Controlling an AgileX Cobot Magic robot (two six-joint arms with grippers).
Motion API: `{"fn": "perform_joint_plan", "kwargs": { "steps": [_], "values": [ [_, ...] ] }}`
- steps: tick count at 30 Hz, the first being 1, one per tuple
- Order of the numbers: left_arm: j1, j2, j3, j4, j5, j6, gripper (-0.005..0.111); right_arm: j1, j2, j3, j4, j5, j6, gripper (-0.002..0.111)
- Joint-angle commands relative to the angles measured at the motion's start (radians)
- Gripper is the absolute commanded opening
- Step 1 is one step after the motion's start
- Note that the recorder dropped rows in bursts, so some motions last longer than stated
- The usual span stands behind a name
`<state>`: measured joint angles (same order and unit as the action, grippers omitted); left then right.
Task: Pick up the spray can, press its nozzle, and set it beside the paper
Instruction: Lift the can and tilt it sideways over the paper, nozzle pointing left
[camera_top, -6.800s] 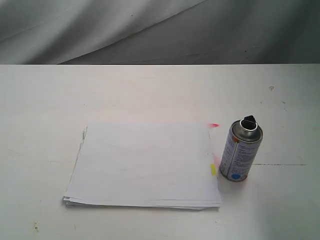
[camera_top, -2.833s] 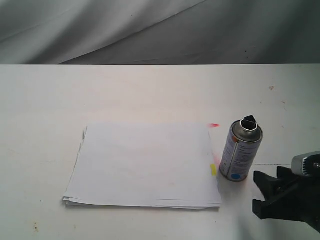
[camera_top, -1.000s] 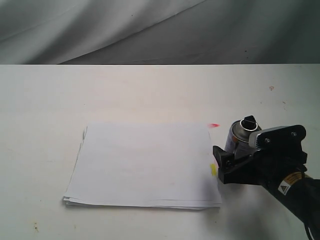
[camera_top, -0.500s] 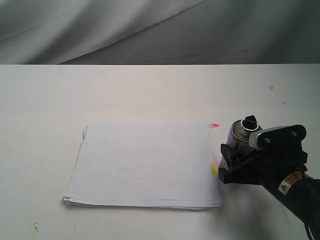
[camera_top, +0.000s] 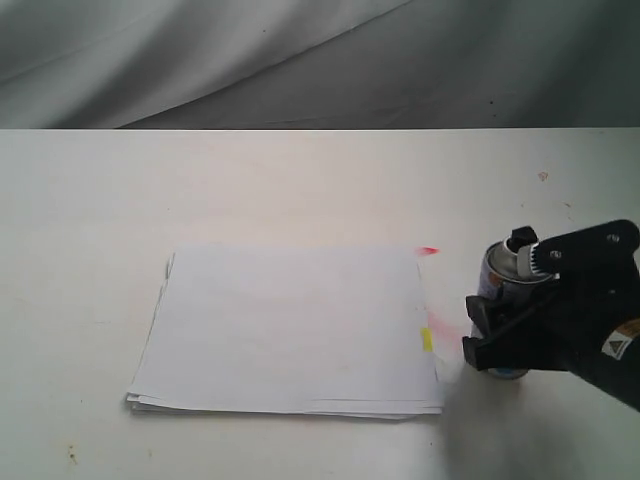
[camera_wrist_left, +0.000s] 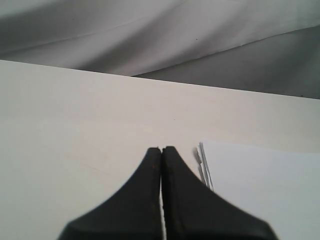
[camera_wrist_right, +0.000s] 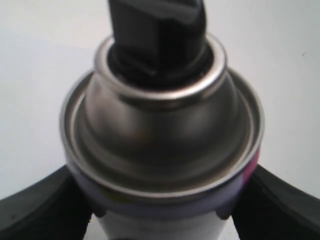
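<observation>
Spray can (camera_top: 500, 268): stands upright on the right of the exterior view, just off the right edge of the paper and not touching it. Its domed silver shoulder fills the right wrist view (camera_wrist_right: 160, 130), with a band of blue label just beneath.
Base of the can: a sliver of blue shows below the gripper, but whether it rests on the table or hangs just clear of it cannot be told.
Nozzle (camera_top: 522, 238): black, seated in the can's top ring, far narrower than the can. Nothing presses on it in the right wrist view (camera_wrist_right: 157, 30).
Right gripper (camera_top: 480, 330): clamped around the can's body below the shoulder. One black finger lies on each side of the label in its own camera (camera_wrist_right: 160, 220), both hard against the can.
Paper (camera_top: 290, 325): a thin white stack lying flat at the middle of the table; one corner of it also shows in the left wrist view (camera_wrist_left: 265, 180).
Yellow tab (camera_top: 426, 340): on the paper's right edge, on the side facing the can.
Pink-red smudge (camera_top: 429, 251): on the table at the paper's far right corner.
Left gripper (camera_wrist_left: 161, 150): fingers pressed together and holding nothing — it hangs over bare table near the paper's edge and is out of the exterior view.
Table (camera_top: 300, 180): white and matte.
Backdrop (camera_top: 300, 60): creased grey cloth behind the table's far edge.
</observation>
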<state>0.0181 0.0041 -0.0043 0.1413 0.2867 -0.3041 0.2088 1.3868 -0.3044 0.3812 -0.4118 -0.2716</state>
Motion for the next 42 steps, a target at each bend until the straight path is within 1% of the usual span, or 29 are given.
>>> {"fn": "perform_joint_plan", "kwargs": {
  "steps": [1, 4, 6, 9, 11, 14, 17, 19, 23, 28, 31, 36, 42],
  "values": [
    [-0.005, -0.004, 0.004, -0.001, -0.006, -0.003, 0.000, -0.003, -0.140, -0.150, 0.033, 0.224, -0.150, 0.000],
    [-0.005, -0.004, 0.004, -0.001, -0.006, -0.003, 0.000, -0.003, -0.157, -0.304, 0.011, 0.442, -0.150, 0.000],
    [-0.005, -0.004, 0.004, -0.001, -0.006, -0.003, 0.000, -0.003, -0.157, -0.396, -0.048, 0.567, -0.137, 0.000],
    [-0.005, -0.004, 0.004, -0.001, -0.006, -0.003, 0.000, -0.003, -0.157, -0.509, -0.300, 0.702, 0.085, 0.000],
    [-0.005, -0.004, 0.004, -0.001, -0.006, -0.003, 0.000, -0.001, -0.157, -0.566, -0.551, 0.780, 0.282, 0.000],
    [-0.005, -0.004, 0.004, -0.001, -0.006, -0.003, 0.000, 0.001, -0.142, -0.642, -0.862, 0.879, 0.484, 0.000],
    [-0.005, -0.004, 0.004, -0.001, -0.006, -0.003, 0.000, 0.065, -0.095, -0.699, -1.063, 0.943, 0.504, 0.000],
    [-0.005, -0.004, 0.004, -0.001, -0.006, -0.003, 0.000, 0.111, -0.060, -0.717, -1.157, 0.974, 0.505, 0.000],
    [-0.005, -0.004, 0.004, -0.001, -0.006, 0.000, 0.000, 0.201, 0.033, -0.744, -1.304, 1.041, 0.548, 0.000],
    [-0.005, -0.004, 0.004, -0.001, -0.006, 0.000, 0.000, 0.326, 0.151, -0.746, -1.527, 1.059, 0.730, 0.000],
    [-0.005, -0.004, 0.004, -0.001, -0.006, 0.000, 0.000, 0.389, 0.215, -0.746, -1.628, 1.073, 0.790, 0.000],
    [-0.005, -0.004, 0.004, -0.001, -0.006, -0.002, 0.000, 0.452, 0.323, -0.746, -1.696, 1.137, 0.864, 0.000],
    [-0.005, -0.004, 0.004, -0.001, -0.006, -0.002, 0.000, 0.471, 0.413, -0.746, -1.719, 1.183, 0.882, 0.000]
  ]
}}
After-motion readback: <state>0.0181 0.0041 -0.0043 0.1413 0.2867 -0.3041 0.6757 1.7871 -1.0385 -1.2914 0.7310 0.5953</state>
